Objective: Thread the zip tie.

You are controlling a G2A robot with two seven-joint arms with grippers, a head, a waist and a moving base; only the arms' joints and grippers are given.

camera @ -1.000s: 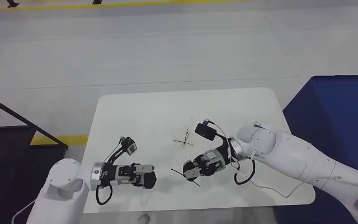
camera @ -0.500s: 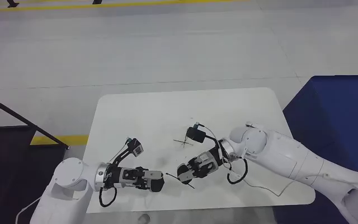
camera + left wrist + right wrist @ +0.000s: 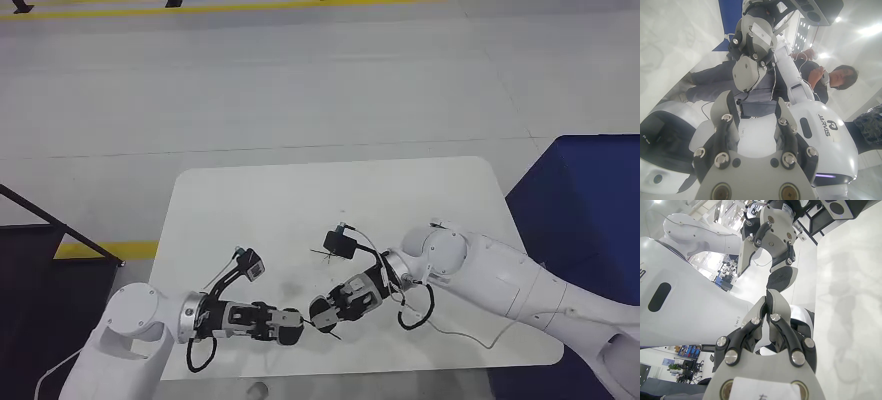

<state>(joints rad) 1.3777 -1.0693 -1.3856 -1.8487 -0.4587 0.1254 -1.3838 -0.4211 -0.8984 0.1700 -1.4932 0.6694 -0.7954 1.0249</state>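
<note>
a white tabletop [image 3: 250, 200] with rounded corners stands on a pale grey floor, with a blue panel [image 3: 590, 200] at the right edge. in the lower middle the right pincer [image 3: 322, 314] is clenched on a thin black zip tie [image 3: 333, 333]. the left pincer [image 3: 293, 329], its flat metal fingers spread apart, faces it closely. loose thin ties [image 3: 328, 250] lie crossed just above.
</note>
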